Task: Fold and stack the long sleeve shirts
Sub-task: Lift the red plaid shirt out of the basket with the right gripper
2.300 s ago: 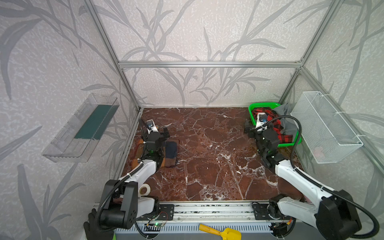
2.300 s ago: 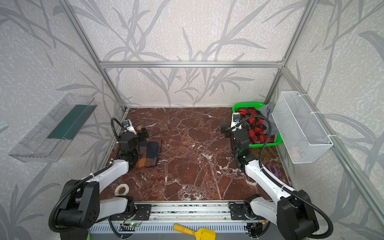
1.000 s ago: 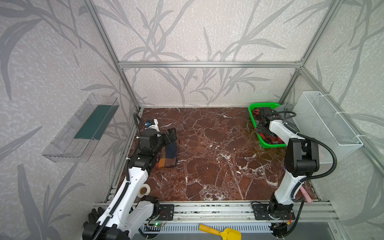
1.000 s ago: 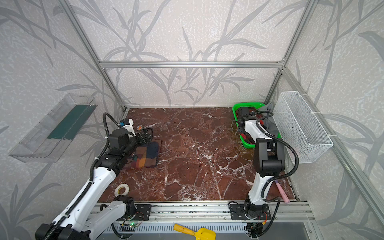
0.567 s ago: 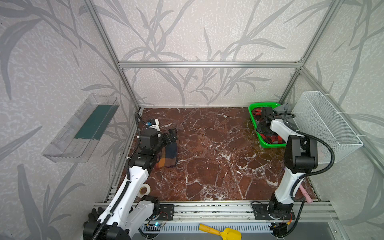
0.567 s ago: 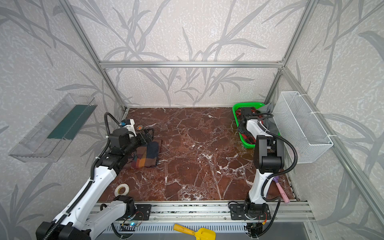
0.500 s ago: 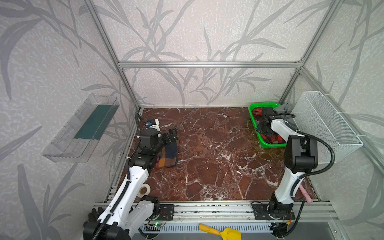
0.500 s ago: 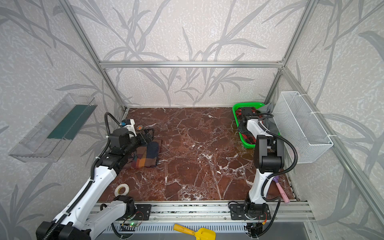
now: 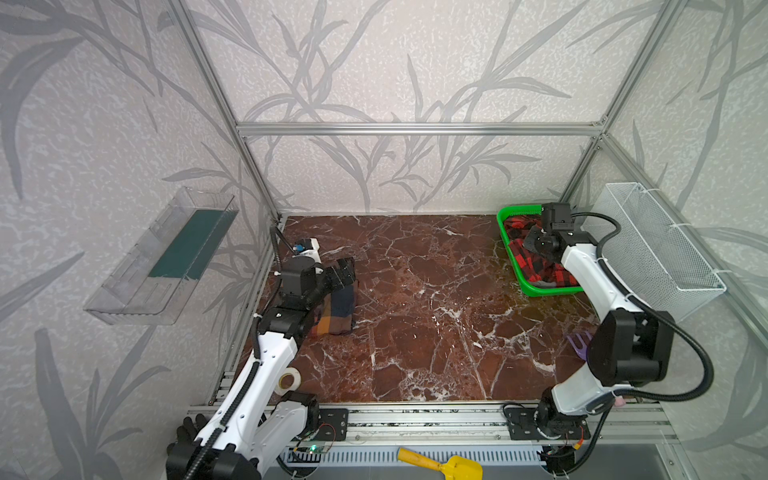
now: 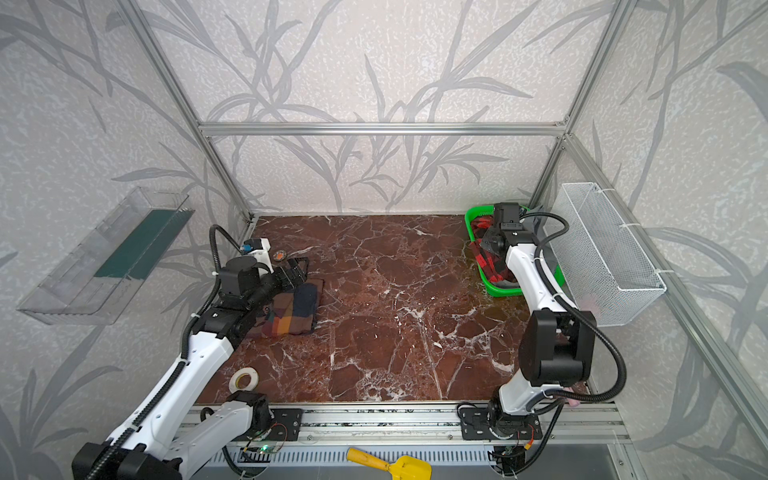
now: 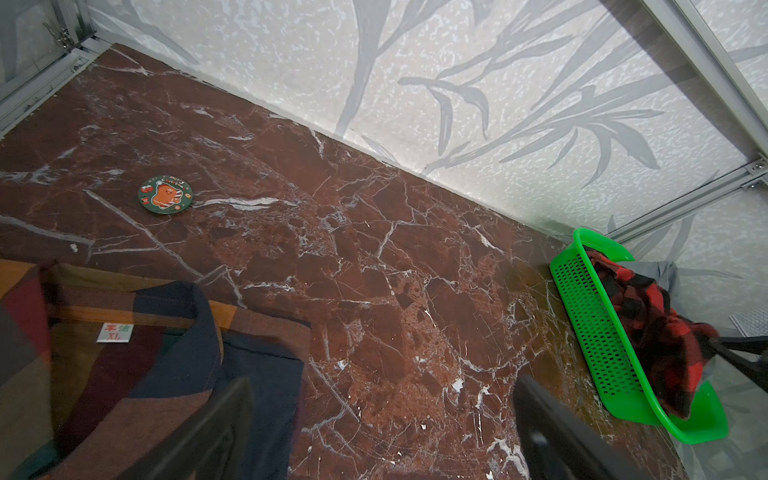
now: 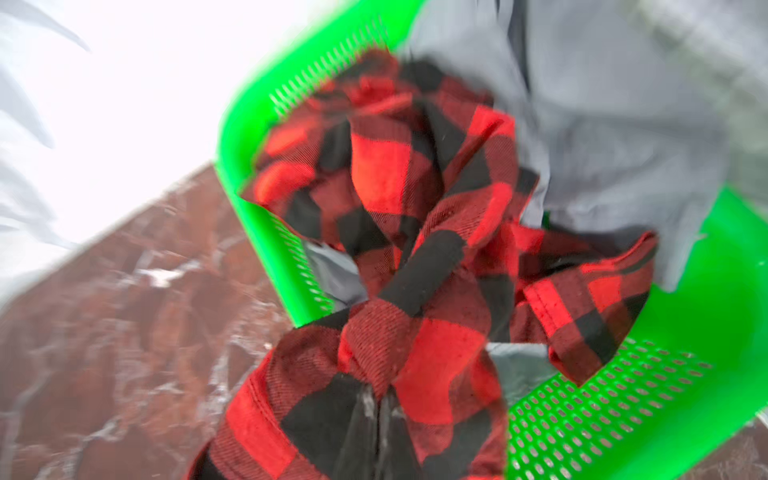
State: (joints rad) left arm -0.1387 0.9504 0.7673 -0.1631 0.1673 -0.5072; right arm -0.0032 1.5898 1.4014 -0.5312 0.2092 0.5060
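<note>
The red-and-black check shirt [image 9: 536, 259] [image 10: 490, 262] lies crumpled in a green basket [image 9: 510, 253] at the back right. In the right wrist view my right gripper [image 12: 380, 399] is shut on a bunched fold of this shirt [image 12: 415, 208], just above the basket [image 12: 623, 415]. The brown, orange and navy plaid shirt [image 9: 338, 305] [image 10: 295, 309] lies folded flat on the left of the table. My left gripper [image 9: 345, 270] [image 11: 382, 382] hovers open over its far edge, holding nothing; the collar and size label of the plaid shirt [image 11: 124, 365] show.
A grey cloth [image 12: 602, 124] lies under the check shirt in the basket. A wire basket [image 9: 656, 249] hangs on the right wall, a clear tray [image 9: 166, 257] on the left. A tape roll [image 9: 288, 380], a round coaster [image 11: 165, 195] and a purple fork [image 9: 579, 345] lie on the marble.
My right gripper has closed on the check shirt inside the basket. The left arm has stayed almost still over the plaid shirt.
</note>
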